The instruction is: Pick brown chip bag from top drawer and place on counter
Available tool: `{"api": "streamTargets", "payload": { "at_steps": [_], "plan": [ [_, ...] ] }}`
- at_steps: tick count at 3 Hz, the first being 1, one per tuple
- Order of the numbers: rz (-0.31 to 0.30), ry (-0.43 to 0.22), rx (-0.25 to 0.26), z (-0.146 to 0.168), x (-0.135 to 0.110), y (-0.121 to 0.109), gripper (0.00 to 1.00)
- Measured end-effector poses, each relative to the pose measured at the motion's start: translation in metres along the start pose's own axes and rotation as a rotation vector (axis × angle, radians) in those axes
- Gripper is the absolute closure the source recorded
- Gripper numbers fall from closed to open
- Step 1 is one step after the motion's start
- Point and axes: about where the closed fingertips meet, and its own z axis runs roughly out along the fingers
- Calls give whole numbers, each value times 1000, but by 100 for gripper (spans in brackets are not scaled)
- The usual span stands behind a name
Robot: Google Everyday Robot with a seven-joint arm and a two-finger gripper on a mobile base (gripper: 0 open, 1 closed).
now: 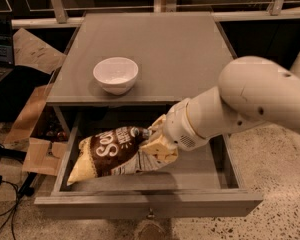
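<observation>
The tool (pixel 151 134) sits inside the open top drawer (pixel 200 171), at the end of a thick white arm (pixel 250 99) that reaches in from the right. It is closed on the right end of the brown chip bag (pixel 112 151), and the bag's pale silvery part crumples out just below the arm's wrist.

The bag lies in the left half of the drawer on a slant – its gripped right end is higher, and its left tan end points down toward the drawer's front left corner. Whether that lower end touches the drawer bottom cannot be told. The dark face with white lettering is turned up, and a pale silvery strip shows along the lower edge.

The drawer is pulled well out from under the desk (pixel 160 39), with a small metal knob (pixel 150 215) at the middle of its front. The right half of its flat grey bottom is bare.

On the desk stands a white bowl (pixel 115 74), left of centre and near the front edge – well apart from the bag below. Flattened cardboard (pixel 32 129) lies beside the cabinet on the left, above a speckled floor (pixel 280 184)
</observation>
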Motion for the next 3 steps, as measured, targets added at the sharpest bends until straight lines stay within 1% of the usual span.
{"api": "streamTargets", "payload": {
  "at_steps": [2,3],
  "plan": [
    [-114,-22,26,-51,-57,-7,100],
    [-166,-42,47,-68,-86,-15,100]
  ]
}}
